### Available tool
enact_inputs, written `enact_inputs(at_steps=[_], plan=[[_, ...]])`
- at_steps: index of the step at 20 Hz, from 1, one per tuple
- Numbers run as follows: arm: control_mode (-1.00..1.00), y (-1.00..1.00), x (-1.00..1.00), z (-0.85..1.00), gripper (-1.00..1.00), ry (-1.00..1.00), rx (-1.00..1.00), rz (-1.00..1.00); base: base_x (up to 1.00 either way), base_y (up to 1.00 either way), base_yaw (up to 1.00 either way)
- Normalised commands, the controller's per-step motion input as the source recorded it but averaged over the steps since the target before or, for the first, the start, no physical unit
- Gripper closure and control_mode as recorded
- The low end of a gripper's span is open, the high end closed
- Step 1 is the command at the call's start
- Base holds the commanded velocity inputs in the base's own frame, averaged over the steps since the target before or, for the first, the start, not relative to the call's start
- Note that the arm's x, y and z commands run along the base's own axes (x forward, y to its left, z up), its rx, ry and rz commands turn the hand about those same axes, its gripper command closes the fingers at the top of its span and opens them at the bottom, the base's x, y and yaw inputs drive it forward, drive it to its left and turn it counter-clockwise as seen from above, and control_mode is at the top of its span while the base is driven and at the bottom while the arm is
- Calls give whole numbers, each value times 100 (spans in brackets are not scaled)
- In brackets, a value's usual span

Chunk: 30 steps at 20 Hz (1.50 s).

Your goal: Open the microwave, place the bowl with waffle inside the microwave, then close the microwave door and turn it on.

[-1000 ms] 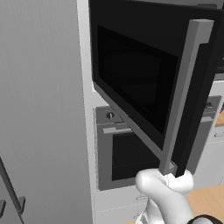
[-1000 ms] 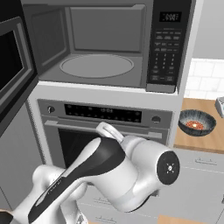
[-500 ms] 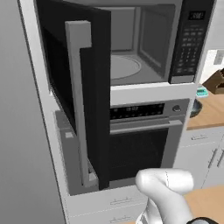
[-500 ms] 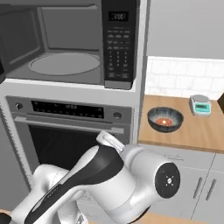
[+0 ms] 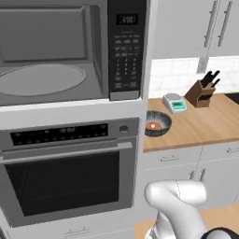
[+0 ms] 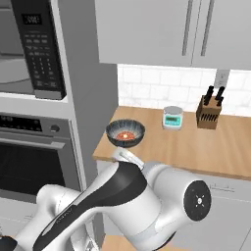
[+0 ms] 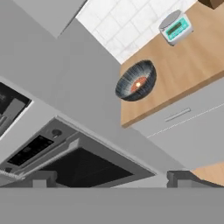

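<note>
Since the earlier frames both base views have swung to the right, so that the wooden counter with its scale and knife block is now seen; this shift is taken as camera travel, not as movement of the things.

Two dark finger tips are seen at the bottom of the hand view, set far apart, so the gripper is spread wide with nothing between the jaws. Beyond the jaws and slightly toward the right-hand tip, the bowl is seen resting on the counter near its front corner, well apart from the fingers. The waffle lies inside it as a small reddish-orange spot.

Directly ahead of the jaws, much nearer than the bowl, the oven front with its horizontal handle is seen. Past the left-hand tip a corner of the microwave keypad appears.

In the left base view the microwave cavity is seen exposed, with the round turntable bare and the keypad beside it. The scale stands further along the counter beyond the bowl, close to the tiled wall.
</note>
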Motion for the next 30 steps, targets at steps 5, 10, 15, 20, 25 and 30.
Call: enact_inputs(at_steps=[5,10,15,20,25,30], plan=[[100,0,0,0,-100,0,0,0,34,-42,9],[100,0,0,0,-100,0,0,0,36,-44,16],[100,0,0,0,-100,0,0,0,11,-87,20],[-100,11,7,0,-100,0,0,0,22,1,3],[-100,91,60,0,-100,6,0,0,0,0,0],[-100,100,63,-15,-100,20,0,0,0,0,0]])
